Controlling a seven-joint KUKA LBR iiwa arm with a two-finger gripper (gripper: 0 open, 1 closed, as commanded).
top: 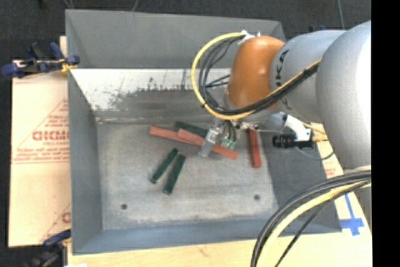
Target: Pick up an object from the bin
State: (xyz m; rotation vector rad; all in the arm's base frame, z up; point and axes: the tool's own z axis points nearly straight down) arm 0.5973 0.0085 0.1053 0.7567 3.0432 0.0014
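My gripper (215, 141) reaches down under the orange wrist cover, near the middle of the bin towards its back. Its grey fingers sit right at a long red-brown stick (169, 133) that runs left to right, where a dark green stick (189, 134) crosses it. The wrist cover leaves the fingers in view, but I cannot tell whether they touch either stick. A second red-brown stick (255, 150) lies just right of the gripper, pointing front to back. Two dark green sticks (164, 166) (175, 173) lie side by side, slanted, to the front left.
The arm comes in from the right and covers the bin's right rear part. The bin floor to the left and along the front is bare metal. The back wall rises steeply behind the sticks.
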